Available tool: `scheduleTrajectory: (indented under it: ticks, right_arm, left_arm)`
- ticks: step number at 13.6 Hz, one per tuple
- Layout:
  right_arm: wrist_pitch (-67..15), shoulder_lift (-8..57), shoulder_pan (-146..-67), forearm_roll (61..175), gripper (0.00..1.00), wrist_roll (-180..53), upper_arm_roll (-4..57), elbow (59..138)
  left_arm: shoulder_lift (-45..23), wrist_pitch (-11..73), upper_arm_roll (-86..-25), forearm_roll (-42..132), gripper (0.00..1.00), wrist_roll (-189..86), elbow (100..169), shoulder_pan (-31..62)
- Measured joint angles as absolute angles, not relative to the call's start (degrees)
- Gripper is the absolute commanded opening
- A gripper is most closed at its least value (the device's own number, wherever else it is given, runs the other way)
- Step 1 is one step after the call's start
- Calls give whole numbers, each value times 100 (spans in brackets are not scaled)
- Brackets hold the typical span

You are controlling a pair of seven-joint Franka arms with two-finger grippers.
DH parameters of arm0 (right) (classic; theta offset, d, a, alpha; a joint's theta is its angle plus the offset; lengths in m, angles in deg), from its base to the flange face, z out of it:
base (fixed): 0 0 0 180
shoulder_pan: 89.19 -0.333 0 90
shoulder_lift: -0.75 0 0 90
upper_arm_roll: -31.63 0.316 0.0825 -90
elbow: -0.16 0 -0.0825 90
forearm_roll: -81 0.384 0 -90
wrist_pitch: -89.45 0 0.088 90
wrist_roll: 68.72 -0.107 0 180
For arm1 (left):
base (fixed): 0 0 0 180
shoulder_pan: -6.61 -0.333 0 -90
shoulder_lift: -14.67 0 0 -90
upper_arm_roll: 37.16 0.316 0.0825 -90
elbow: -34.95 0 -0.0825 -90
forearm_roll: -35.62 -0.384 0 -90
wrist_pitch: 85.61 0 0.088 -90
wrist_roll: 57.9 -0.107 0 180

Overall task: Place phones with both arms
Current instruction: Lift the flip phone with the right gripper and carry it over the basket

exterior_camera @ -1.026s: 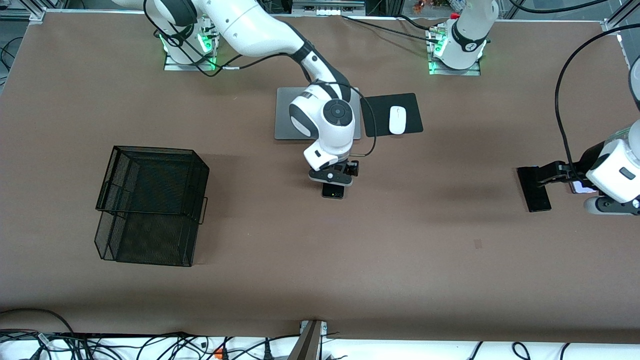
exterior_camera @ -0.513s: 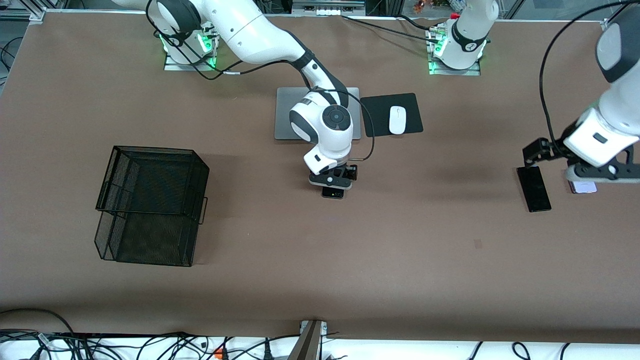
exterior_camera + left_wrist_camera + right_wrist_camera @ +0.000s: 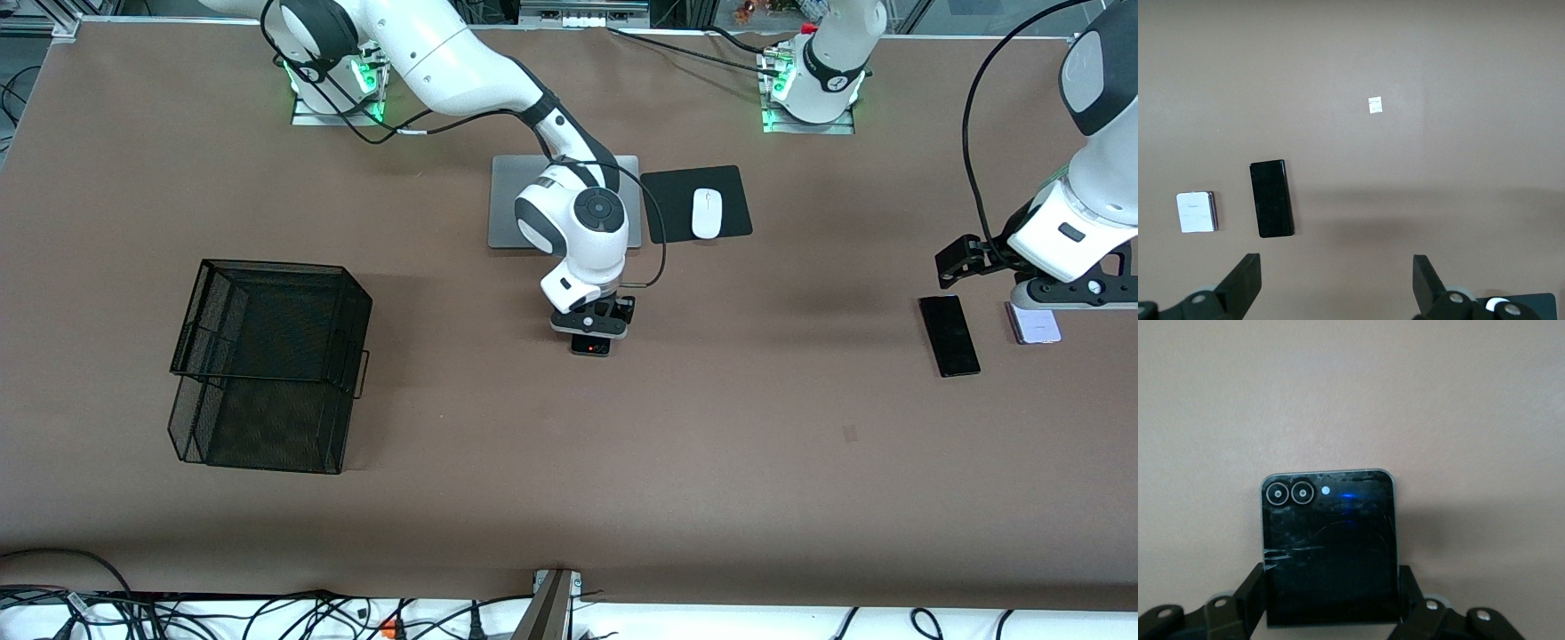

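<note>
Desk (image 3: 569, 498): a brown surface carrying all the items; the two arm bases stand along its edge farthest from the front camera.

Right gripper (image 3: 590, 336): low at the middle of the desk, its fingers (image 3: 1251, 593) clenched on the two side edges of the small black phone.

Small black phone (image 3: 590, 347): squarish, flat on the desk at mid-desk, nearer to the front camera than the laptop; in the right wrist view (image 3: 1330, 547) its two camera rings and scratched glossy face show, with a finger touching each side.

Left gripper (image 3: 1335, 287): up in the air over the left arm's end of the desk, above the bare surface just beside the long black phone; its fingers (image 3: 1245, 280) are spread wide and grasp nothing.

Long black phone (image 3: 949, 335): a slim slab lying flat toward the left arm's end of the desk, apart from both grippers; also seen in the left wrist view (image 3: 1271, 198).

Pale phone (image 3: 1037, 325): small, squarish, lavender-white, lying flat just beside the long black phone and closer still to the left arm's end; partly covered by the left arm's wrist in the front view, fully visible in the left wrist view (image 3: 1197, 212).

Laptop (image 3: 507, 213): silver, closed, partly hidden by the right arm.

Mouse (image 3: 706, 213): white, resting on a black mouse pad (image 3: 667, 204) beside the laptop.

Wire basket (image 3: 267, 364): black mesh, toward the right arm's end of the desk.
</note>
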State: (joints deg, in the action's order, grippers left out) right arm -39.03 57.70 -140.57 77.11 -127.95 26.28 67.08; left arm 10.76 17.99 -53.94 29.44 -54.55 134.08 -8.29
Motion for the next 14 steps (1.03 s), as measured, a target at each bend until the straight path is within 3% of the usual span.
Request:
scheduleTrajectory:
  ticks: [2,8,11,14]
  right_arm:
    - [-3167,5418,-13998,7726,43,-12634,2587,6519]
    - [-661,3464,-13029,8202,42,-10587,2412,6606]
    - [-585,2683,-12757,8238,42,-9222,1609,7570]
    - [-1055,1980,-12700,8261,42,-7722,433,8839]
  left_arm:
    - [1076,1802,-5393,2945,100,-5455,13410,-828]
    - [1076,1805,-5372,2945,100,-5455,13415,-851]
    - [1074,1805,-5362,2945,100,-5455,13418,-881]
    - [1007,1803,-5361,2944,100,-5459,13473,-961]
